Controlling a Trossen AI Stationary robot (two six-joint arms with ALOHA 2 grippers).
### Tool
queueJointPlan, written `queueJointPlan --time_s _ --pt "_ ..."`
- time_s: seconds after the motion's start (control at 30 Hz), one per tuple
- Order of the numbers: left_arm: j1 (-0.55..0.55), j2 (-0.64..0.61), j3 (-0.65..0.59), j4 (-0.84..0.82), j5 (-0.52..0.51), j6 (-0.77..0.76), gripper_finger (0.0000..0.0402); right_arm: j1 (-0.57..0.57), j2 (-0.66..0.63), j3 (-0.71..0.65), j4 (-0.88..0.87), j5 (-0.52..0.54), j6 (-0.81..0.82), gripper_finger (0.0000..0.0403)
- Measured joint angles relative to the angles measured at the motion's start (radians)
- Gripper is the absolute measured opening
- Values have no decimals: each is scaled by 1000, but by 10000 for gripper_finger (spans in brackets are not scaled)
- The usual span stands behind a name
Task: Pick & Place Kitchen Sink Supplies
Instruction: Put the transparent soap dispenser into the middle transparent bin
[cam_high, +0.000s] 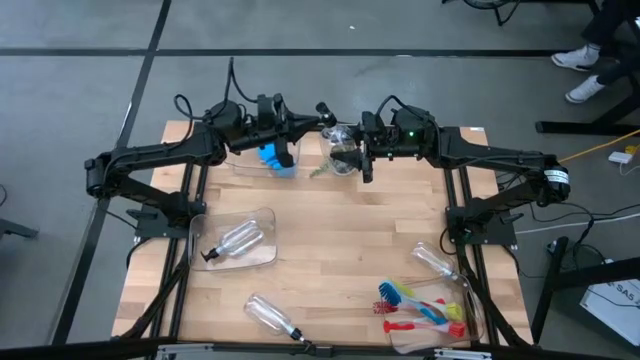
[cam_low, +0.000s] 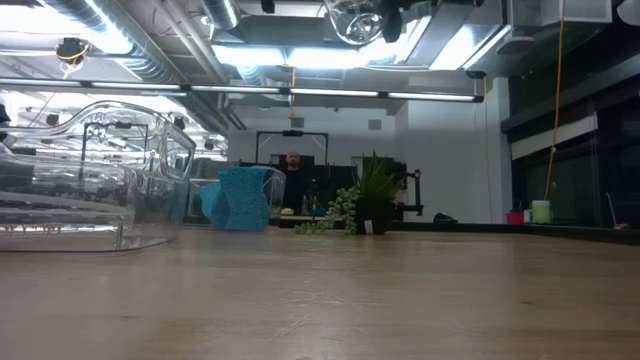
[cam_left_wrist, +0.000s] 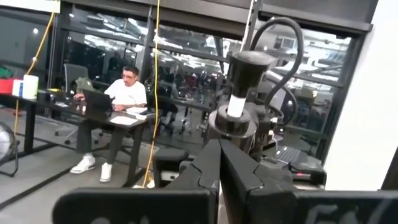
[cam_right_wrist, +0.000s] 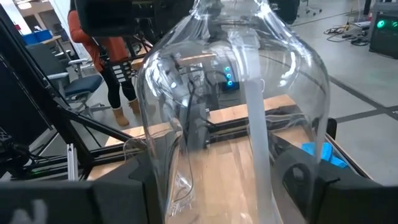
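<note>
A clear bottle (cam_high: 345, 150) with a black pump top (cam_left_wrist: 249, 62) hangs high over the far middle of the table, with my right gripper (cam_high: 367, 152) shut on it. It shows at the low view's top edge (cam_low: 355, 20). My left gripper (cam_high: 322, 115) is shut, and its fingertips stand at the pump's black collar (cam_left_wrist: 229, 121). A blue sponge (cam_high: 272, 155) stands in a clear bin at the far left. Another bottle (cam_high: 235, 240) lies in a bin at the left, and two more (cam_high: 270, 315) (cam_high: 435, 262) lie loose on the table. Red, blue and yellow-green brushes (cam_high: 420, 305) lie at the near right. My left gripper's shut fingertips (cam_left_wrist: 219, 152) sit right at the pump's collar, coming level from the table's left; whether they touch or pinch any part of it I cannot tell. My right gripper pinches the bottle's wide clear body (cam_right_wrist: 230, 124) between its two fingers (cam_right_wrist: 305, 180), coming level from the table's right. The bottle stands roughly upright, pump top up, lifted clear of the table.
A clear bin (cam_low: 90, 180) stands at the left of the low view. A small green plant (cam_low: 365, 205) is at the table's far side. A person sits at a desk (cam_left_wrist: 118, 93) beyond the table. Bare wood lies in the table's middle (cam_high: 340, 240).
</note>
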Motion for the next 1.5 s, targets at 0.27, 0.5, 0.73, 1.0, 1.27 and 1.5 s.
queueJointPlan --time_s 0.27,0.5,0.73,1.0,1.27,1.5 --pt "-3 45 0 106 37 -41 1 0 0 0 13 2 3 216" --pt "-3 56 0 144 61 -67 1 0 0 0 5 32 10 216" --pt "-10 56 0 155 73 -78 1 0 1 0 5 60 13 216" --pt "-22 43 0 121 43 -36 2 0 1 0 6 82 16 216" --pt "-13 18 0 34 -32 11 2 0 1 0 6 27 37 216" --pt "-5 25 0 32 -63 20 2 5 1 0 6 14 37 216"
